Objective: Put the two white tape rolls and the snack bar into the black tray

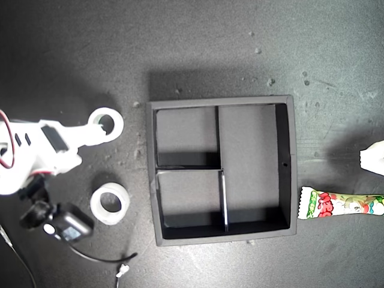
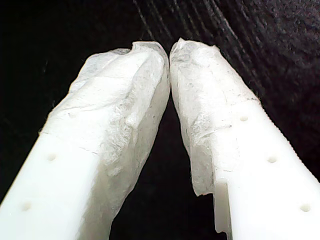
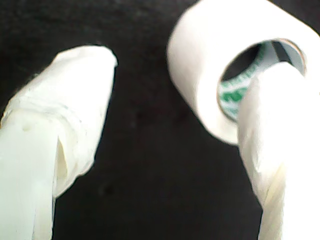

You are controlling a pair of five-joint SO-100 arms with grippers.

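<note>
Tape rolls sit toward the exterior view's left, both outside the black tray [image 1: 292, 162]. My second hand [image 3: 182, 70] is spread wide, one finger [image 3: 280, 150] poked through the hole of the upper tape roll [image 1: 107, 125] and the other finger well apart from it. The lower tape roll [image 1: 110, 203] lies flat on the bench [image 1: 240, 48] near the tray's rim. My first hand [image 2: 169, 52] is pinched tip to tip on nothing. Just beside the tray on the exterior view's right lies the snack bar [image 1: 342, 204].
</note>
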